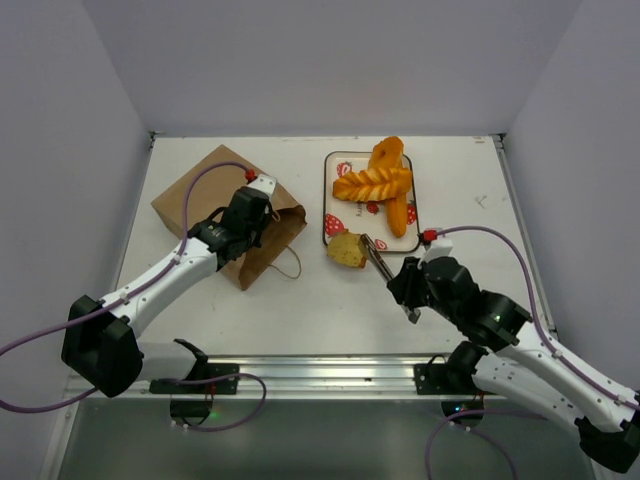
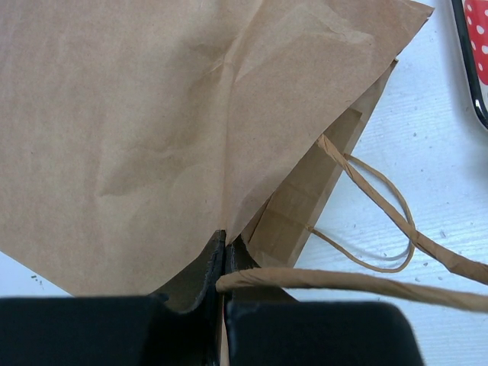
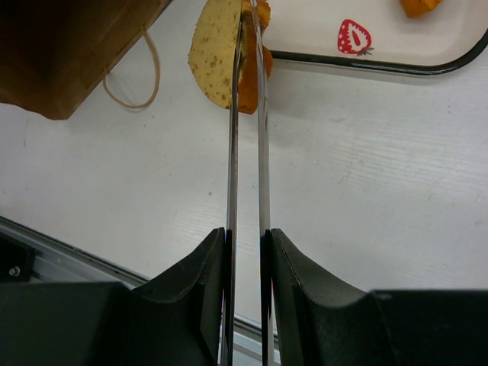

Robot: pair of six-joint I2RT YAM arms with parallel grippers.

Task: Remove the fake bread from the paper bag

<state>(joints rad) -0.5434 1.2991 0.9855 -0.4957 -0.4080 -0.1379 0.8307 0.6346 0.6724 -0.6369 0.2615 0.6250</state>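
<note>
right gripper point(image 3: 245, 233) on slim metal tongs point(image 3: 245, 152)

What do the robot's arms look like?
The left arm and right arm are white tubes with black joints. A purple cable loops along each, with a red bit near the wrist. The left end effector and right end effector are black.

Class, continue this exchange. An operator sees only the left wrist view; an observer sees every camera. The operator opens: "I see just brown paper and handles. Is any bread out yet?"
Observer: Yes, several loaves lie on the tray.
Operator: Any more?
Observer: Metal tongs pinch a paler piece at the tray's near edge.
Operator: Who holds the tongs?
Observer: The right jaws, shut on them.
</note>
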